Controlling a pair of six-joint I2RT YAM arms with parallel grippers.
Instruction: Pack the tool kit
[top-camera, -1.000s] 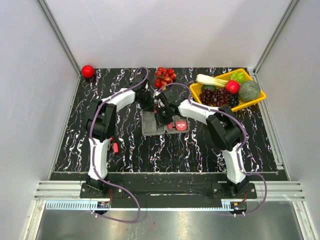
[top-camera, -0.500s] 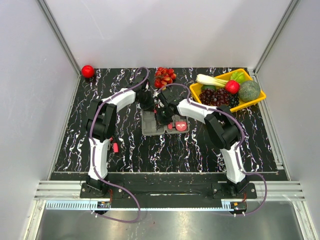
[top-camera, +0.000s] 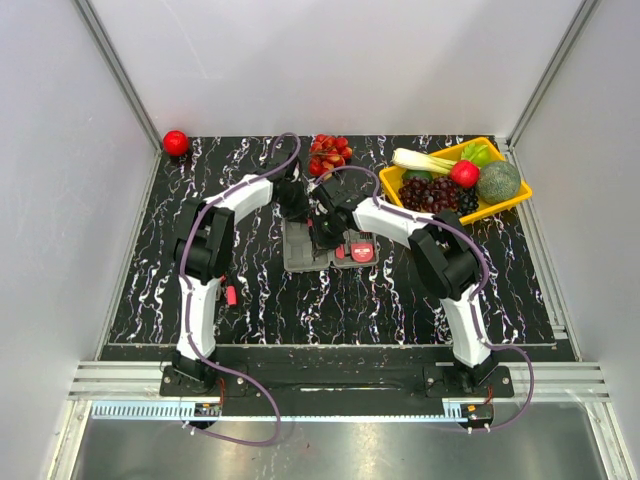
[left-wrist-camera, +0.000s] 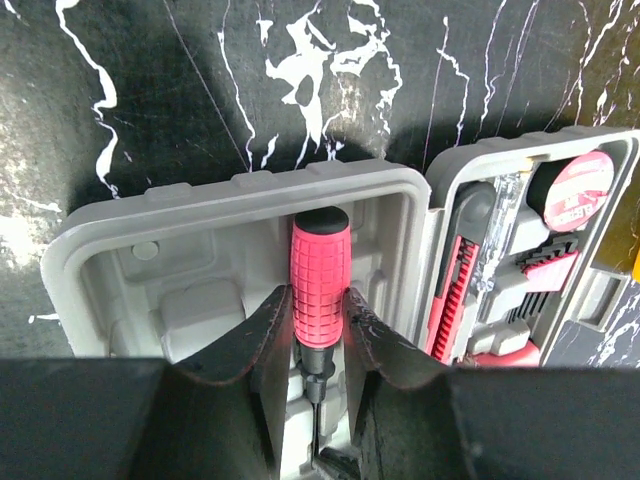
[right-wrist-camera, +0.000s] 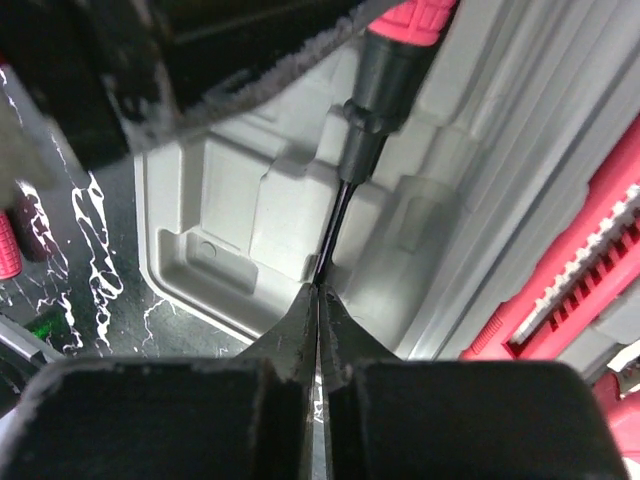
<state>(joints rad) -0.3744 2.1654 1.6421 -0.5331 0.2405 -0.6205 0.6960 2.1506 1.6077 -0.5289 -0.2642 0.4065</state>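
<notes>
Hardly anything has shifted in a second: your left gripper (left-wrist-camera: 318, 312) clamps the screwdriver (left-wrist-camera: 320, 262) by its red handle above the left half of the case (left-wrist-camera: 200, 192), while your right gripper (right-wrist-camera: 318, 298) pinches the shaft tip. Lower both ends level into the moulded recess before releasing.

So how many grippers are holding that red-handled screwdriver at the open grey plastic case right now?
2. The left gripper clamps the ribbed handle of the red-handled screwdriver; the right gripper pinches its thin black shaft. Both work over the open grey plastic case.
</notes>
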